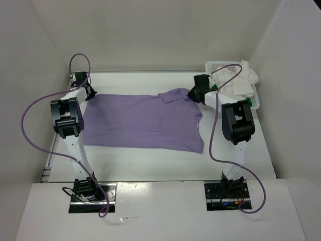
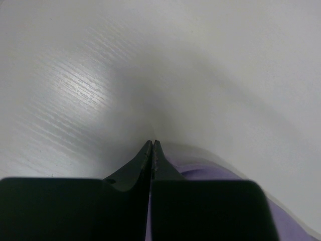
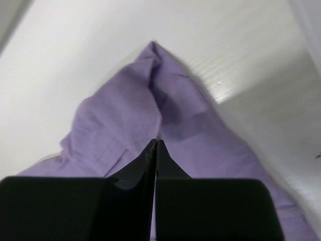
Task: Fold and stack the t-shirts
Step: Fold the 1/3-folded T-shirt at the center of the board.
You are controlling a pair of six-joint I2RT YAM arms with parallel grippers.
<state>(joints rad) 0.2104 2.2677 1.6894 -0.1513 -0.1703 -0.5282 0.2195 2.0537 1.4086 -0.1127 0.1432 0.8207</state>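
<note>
Lavender shirt (image 1: 143, 120), limp, best taken at corners, is pinched by right end effector (image 3: 156, 142); left end effector (image 2: 152, 143) closed, hold unclear

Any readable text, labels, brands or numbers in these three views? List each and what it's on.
No text is readable in any view.
lavender t-shirt: plain, no print or tag showing.
white basket: no label visible.
arm base plates: small coloured parts, too small to show any marking.
</note>
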